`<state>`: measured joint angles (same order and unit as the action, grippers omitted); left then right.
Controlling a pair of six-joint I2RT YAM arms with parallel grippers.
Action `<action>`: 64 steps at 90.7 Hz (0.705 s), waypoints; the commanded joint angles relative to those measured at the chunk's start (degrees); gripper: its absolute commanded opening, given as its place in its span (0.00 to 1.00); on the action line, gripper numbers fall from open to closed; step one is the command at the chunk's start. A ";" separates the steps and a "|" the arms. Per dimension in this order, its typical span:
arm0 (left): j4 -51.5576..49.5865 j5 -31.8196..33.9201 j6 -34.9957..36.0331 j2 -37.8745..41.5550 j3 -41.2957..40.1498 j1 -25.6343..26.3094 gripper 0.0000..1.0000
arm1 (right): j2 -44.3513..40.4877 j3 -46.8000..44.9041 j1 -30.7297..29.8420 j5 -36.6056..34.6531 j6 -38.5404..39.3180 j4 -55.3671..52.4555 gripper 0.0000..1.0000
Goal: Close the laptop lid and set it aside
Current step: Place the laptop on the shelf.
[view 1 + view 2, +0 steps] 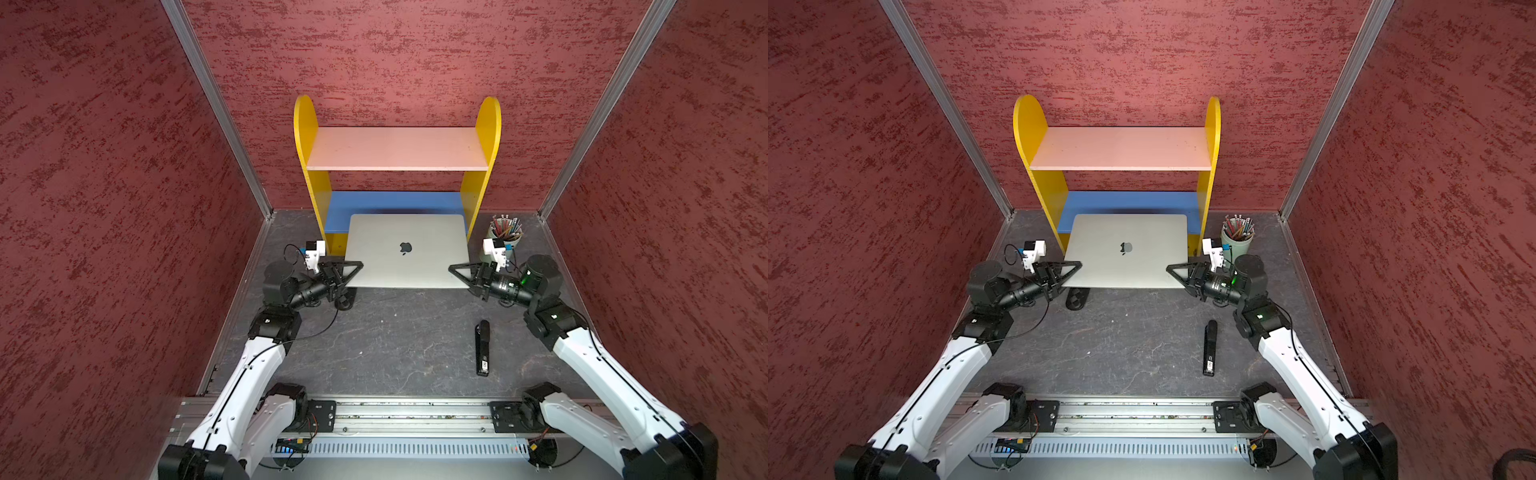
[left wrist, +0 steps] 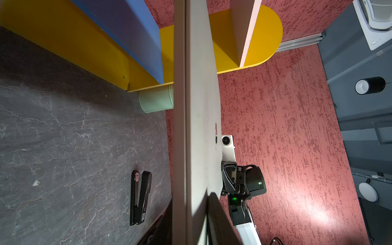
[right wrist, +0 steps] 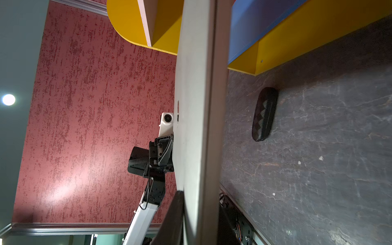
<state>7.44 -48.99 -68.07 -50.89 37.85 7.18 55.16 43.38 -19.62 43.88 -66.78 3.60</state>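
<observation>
Laptop (image 1: 405, 249) is hanging level in the air just in front of the yellow shelf (image 1: 397, 147), clear of the table (image 1: 395, 332). I'm carrying it between both arms. The laptop lid (image 1: 1125, 266) is fully down, logo side up, with no gap showing along the edge in either wrist view, so I'm counting the closing part as done.

The left gripper (image 1: 360, 264) is pinching the laptop's left edge. Its jaws are nearly together, with one finger (image 2: 218, 222) lying on the lid and the other under the base. The right gripper (image 1: 451, 268) is clamping the right edge the same way, narrow, with its finger (image 3: 171, 222) on top.

What's left, as I'm judging it, is the set-aside: moving the laptop to a resting spot, lowering it and letting go. A black oval case (image 1: 1077, 298) is sitting on the table partly under the near-left corner, so I'm minding that on the way down. The stapler (image 1: 482, 347) and pencil cup (image 1: 507, 237) are off to the right, not touching the laptop.
</observation>
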 commanded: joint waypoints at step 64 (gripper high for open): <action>5.61 -6.30 5.58 -6.53 16.29 0.17 0.01 | 10.00 13.69 -1.12 3.66 7.03 -0.70 0.14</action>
<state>6.81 -48.97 -67.09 -58.00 49.32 5.28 63.18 54.61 -18.87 44.12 -66.04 3.49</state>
